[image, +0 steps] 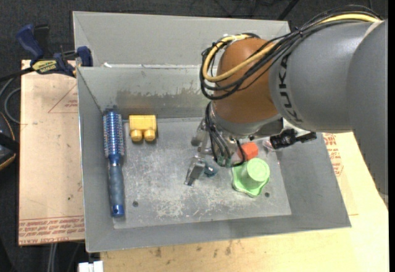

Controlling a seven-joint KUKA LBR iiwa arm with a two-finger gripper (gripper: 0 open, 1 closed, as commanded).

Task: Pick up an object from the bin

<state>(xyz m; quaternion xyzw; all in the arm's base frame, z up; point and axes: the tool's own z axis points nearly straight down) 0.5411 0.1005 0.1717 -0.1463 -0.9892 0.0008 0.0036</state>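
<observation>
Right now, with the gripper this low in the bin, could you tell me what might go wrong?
1. The gripper sits over a bare stretch of the bin floor, so it may come up with nothing.
2. The green cup-shaped thing and a small red thing lie close beside it, partly under the wrist; a sideways move could knock them aside.

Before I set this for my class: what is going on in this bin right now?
A grey robot arm reaches into the grey metal bin from the right. Its hand hangs low near the bin's middle, just left of a green round plastic cup-like piece and a small red block. Whether it holds anything cannot be told. A blue bristled hairbrush lies along the left side, a yellow knobbed block beside its head, both apart from the hand.
</observation>
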